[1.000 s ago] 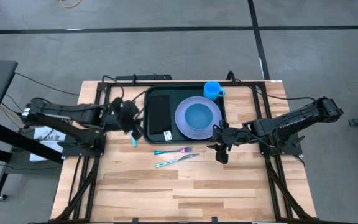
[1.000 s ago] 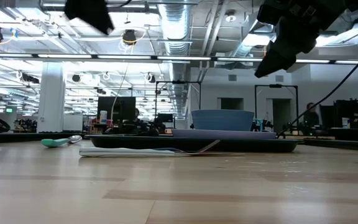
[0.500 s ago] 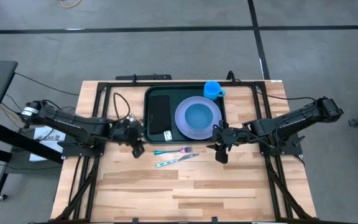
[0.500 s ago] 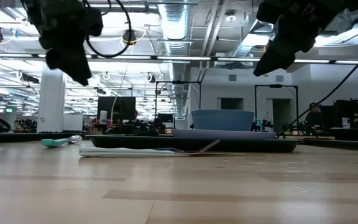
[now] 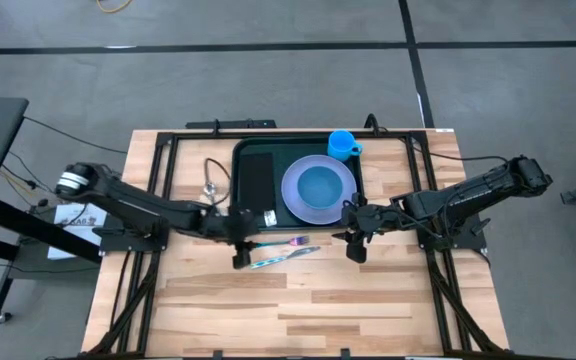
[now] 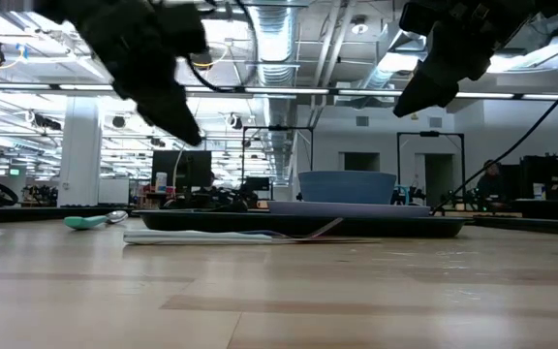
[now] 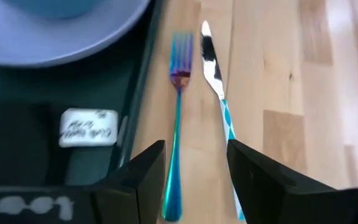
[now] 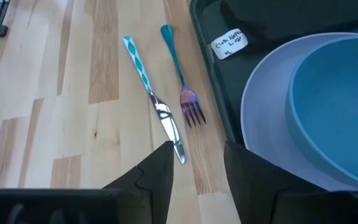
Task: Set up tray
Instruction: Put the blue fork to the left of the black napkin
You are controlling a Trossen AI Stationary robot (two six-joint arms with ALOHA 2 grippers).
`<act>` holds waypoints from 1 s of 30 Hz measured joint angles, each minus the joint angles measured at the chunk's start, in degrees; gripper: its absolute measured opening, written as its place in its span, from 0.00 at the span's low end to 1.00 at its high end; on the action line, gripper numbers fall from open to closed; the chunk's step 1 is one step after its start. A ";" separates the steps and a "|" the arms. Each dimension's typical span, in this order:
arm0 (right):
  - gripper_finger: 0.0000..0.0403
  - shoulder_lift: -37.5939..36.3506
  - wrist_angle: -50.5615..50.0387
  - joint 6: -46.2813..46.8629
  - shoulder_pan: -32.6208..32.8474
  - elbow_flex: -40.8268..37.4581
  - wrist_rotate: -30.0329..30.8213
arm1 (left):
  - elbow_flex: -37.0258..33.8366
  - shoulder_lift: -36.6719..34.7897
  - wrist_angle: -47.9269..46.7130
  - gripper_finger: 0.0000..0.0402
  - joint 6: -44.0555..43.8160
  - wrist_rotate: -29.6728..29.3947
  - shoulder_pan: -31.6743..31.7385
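The tray (image 5: 298, 190) sits at the upper centre of the surface (image 5: 298, 310) in the high view, holding a lavender plate (image 5: 293, 190) with a blue bowl (image 5: 319, 187). A fork (image 7: 178, 124) and knife (image 7: 219, 106) lie just below it. The left gripper (image 5: 240, 250) hovers above their handles, jaws apart and empty. The right gripper (image 5: 354, 245) hangs at the tray's lower right corner, jaws apart.

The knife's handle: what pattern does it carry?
The knife has a teal-and-white diamond pattern, clearest in the right wrist view.

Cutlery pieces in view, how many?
3. A fork and a knife lie side by side on the table beside the tray; a teal spoon lies farther left. More may be hidden.
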 joint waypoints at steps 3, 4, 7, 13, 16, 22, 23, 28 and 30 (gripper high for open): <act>0.33 0.00 -0.28 -0.45 0.00 0.00 -0.01 | 3.94 5.93 -0.64 0.40 5.42 2.40 0.42; 0.33 0.00 -0.37 -0.53 0.00 0.00 -0.03 | 5.48 7.79 -0.60 0.40 6.98 2.64 0.53; 0.33 0.00 -1.03 -0.55 0.00 0.00 -0.03 | 9.98 12.40 -2.39 0.40 10.12 2.30 0.55; 0.33 0.00 -3.49 -0.53 0.00 0.00 -0.03 | 18.01 20.29 -7.07 0.40 10.85 0.59 2.08; 0.33 0.00 -4.40 -0.54 0.00 0.00 -0.03 | 20.67 23.09 -10.07 0.40 9.62 0.82 3.49; 0.33 0.00 -4.74 -0.55 0.00 0.00 -0.01 | 21.94 25.84 -11.13 0.40 8.19 2.44 5.05; 0.33 0.00 -4.82 -0.55 0.00 0.00 -0.01 | 21.94 26.15 -11.03 0.40 8.05 3.15 5.27; 0.33 0.00 -5.04 -0.56 0.00 0.00 -0.01 | 21.94 26.28 -10.70 0.40 8.00 3.34 5.47; 0.33 0.00 -5.03 -0.57 0.00 0.00 -0.01 | 21.94 26.28 -10.75 0.40 8.14 3.34 5.43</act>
